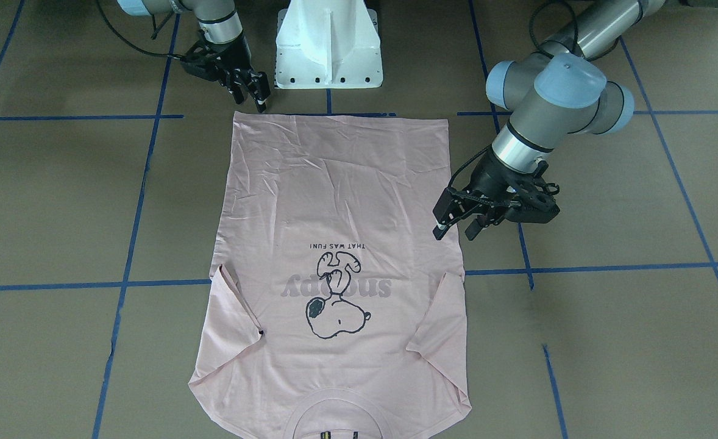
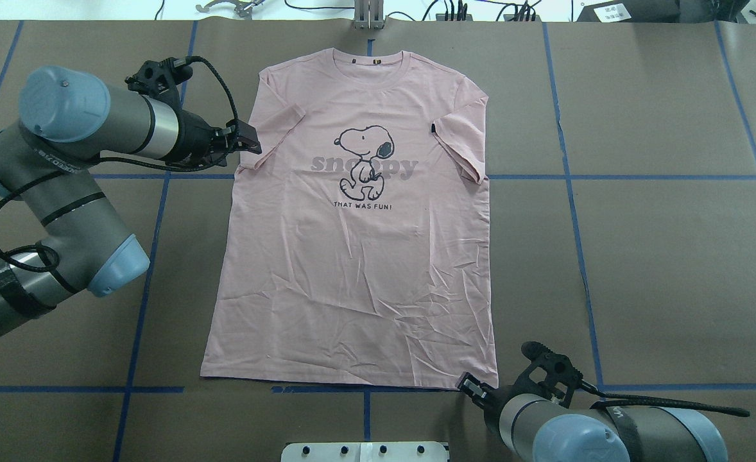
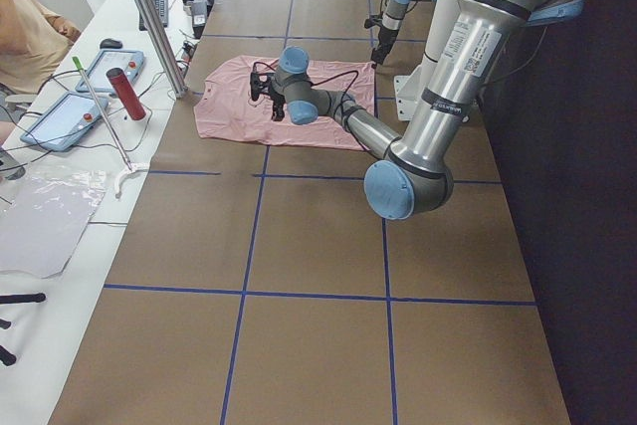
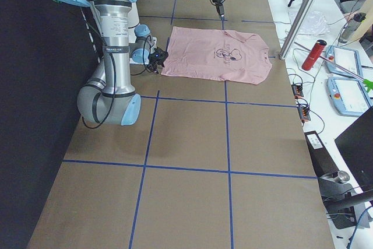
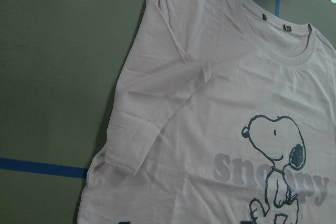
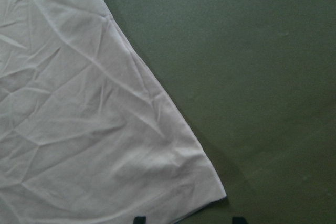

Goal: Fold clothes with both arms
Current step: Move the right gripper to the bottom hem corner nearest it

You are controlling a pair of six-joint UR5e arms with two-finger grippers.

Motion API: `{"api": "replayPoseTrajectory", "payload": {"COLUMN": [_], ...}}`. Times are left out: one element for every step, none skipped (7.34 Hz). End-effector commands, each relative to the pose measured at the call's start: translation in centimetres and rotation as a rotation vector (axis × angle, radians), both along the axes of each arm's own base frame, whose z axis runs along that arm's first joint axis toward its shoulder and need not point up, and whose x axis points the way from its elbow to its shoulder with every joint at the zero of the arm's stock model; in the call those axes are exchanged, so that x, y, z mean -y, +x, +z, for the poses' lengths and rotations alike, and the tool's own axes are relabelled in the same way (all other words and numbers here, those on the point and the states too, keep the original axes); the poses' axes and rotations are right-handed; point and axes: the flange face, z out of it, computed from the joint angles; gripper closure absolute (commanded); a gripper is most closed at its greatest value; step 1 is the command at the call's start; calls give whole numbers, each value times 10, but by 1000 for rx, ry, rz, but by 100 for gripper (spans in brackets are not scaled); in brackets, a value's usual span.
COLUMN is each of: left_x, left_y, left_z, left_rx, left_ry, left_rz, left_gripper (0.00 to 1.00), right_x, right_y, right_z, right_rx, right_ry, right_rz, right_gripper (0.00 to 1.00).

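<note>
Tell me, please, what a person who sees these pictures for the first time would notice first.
The pale pink T-shirt takes the eye first: it lies spread flat, print up, in the middle of the brown table, with a black Snoopy drawing on its chest. Next, the left gripper is by the shirt's sleeve and the right gripper by a hem corner, both open.

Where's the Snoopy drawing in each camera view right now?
Front-facing: Snoopy drawing lower centre, upside down.
Overhead: drawing upper centre.
Exterior left: too small to tell.
Exterior right: drawing upper centre, tiny.
Left wrist: drawing lower right.
Right wrist: not in it.
Shared landmark: T-shirt collar, beside Snoopy's head.
</note>
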Motion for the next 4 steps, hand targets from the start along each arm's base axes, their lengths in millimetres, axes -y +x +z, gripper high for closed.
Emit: {"api": "replayPoseTrajectory", "payload": {"left_x": [1, 0, 0, 0], "left_y": [0, 0, 0, 0], "left_z": [1, 2, 1, 1], "left_rx": [1, 2, 1, 0], "left_ry": [-4, -5, -5, -6], "left_rz": [-3, -3, -4, -4], "left_gripper": [24, 24, 24, 24], "right_x": [5, 10, 13, 13], "right_y": [2, 3, 5, 5], "right_z": [7, 6, 7, 8], "right_rx": [-57, -56, -58, -59], "right_ry": [0, -2, -1, -1], "right_rz": [9, 20, 25, 25], "right_gripper": [38, 42, 57, 83]}}
